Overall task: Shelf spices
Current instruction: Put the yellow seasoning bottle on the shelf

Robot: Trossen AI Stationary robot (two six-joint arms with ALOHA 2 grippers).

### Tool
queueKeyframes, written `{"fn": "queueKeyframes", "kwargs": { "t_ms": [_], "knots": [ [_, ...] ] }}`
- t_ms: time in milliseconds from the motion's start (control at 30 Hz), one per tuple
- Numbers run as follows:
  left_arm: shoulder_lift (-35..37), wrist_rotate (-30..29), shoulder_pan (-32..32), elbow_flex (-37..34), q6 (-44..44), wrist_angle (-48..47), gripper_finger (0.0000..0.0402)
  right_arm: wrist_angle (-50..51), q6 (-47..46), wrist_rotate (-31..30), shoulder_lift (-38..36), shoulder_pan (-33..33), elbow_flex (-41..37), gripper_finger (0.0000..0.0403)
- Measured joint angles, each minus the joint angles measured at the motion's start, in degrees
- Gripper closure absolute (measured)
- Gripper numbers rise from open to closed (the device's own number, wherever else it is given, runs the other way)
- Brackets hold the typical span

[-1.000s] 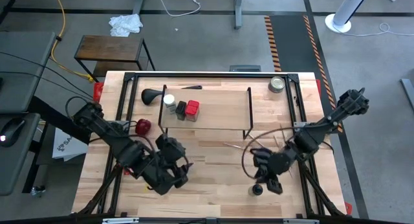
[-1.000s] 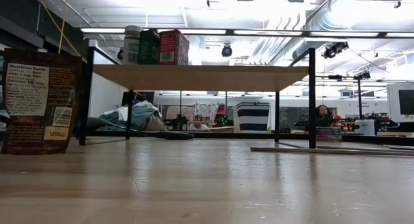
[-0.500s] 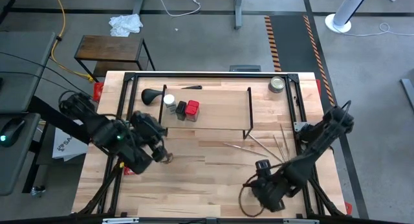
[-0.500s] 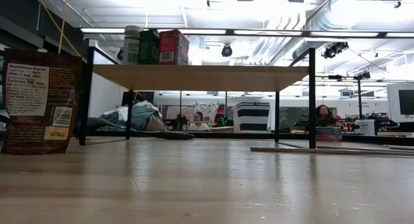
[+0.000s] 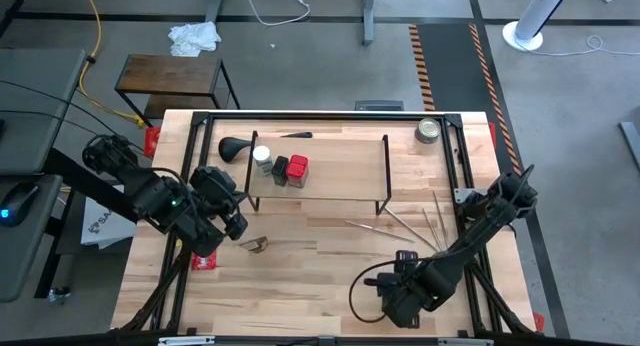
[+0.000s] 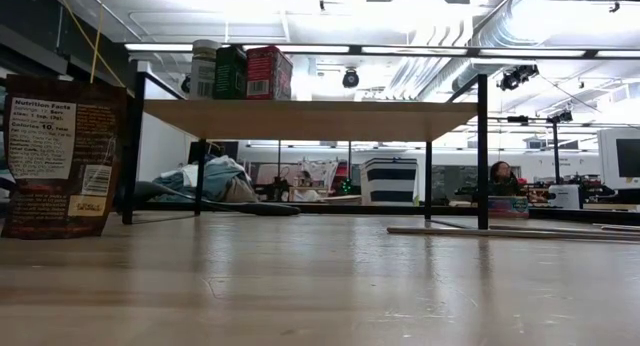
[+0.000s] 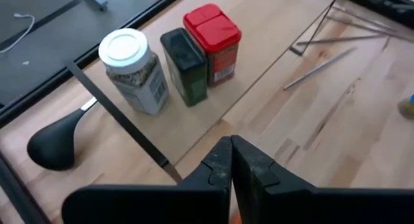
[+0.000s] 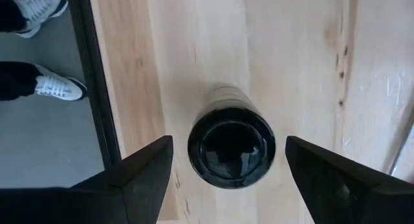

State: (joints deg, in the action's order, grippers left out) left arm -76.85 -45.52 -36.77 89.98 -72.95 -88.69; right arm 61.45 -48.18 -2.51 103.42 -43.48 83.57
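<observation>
The right gripper (image 8: 223,162) is wide open and points straight down at a black-capped jar (image 8: 231,146). The jar stands upright on the table (image 5: 320,276), near the front edge on the right side. Its cap sits between the two fingers (image 8: 139,169), but neither finger touches it. The jar's long way runs up and down, the same way the gripper looks. So my guess is the next move is to drop straight down and squeeze the jar from both sides.

From above, the right gripper (image 5: 392,298) is low over the front of the table, with its arm bent back to the right. The jar is hidden under it in that view.

The shelf (image 5: 320,166) stands at the back of the table, well apart from this jar. Three things already stand together on its left end: a white-capped jar (image 7: 129,68), a dark green tin (image 7: 184,65) and a red-topped tin (image 7: 212,39).

The left gripper (image 7: 231,162) is shut tight and holds nothing. It hangs near the left front corner of the shelf and is far from the black-capped jar, so the right arm is the nearer one. A brown food pouch stands on the table just beside the left gripper (image 5: 232,226).
</observation>
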Motion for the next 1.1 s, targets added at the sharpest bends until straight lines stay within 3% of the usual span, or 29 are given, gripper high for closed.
{"fn": "queueKeyframes", "kwargs": {
  "t_ms": [633,733,867,1000,1100],
  "knots": [
    [0.06,4.94,0.0,-3.96,0.07,3.17,0.0401,-2.91,0.63,-0.06,2.89,0.11,-0.04,0.0109],
    [0.06,5.01,0.0,-3.96,0.02,3.35,0.0401,-2.73,0.63,-0.27,2.86,0.11,-0.05,0.0135],
    [0.06,4.99,-0.05,-3.96,-0.31,3.44,0.0401,-0.27,0.71,-0.25,2.67,0.4,-0.04,0.0216],
    [0.25,4.08,-0.47,-3.96,-0.29,3.48,0.0401,2.36,3.0,-1.29,-0.74,2.42,0.81,0.0218],
    [1.05,2.29,-1.03,-3.94,-0.03,3.48,0.0401,7.12,5.84,-5.98,-4.21,5.83,5.43,0.0218]
  ]
}}
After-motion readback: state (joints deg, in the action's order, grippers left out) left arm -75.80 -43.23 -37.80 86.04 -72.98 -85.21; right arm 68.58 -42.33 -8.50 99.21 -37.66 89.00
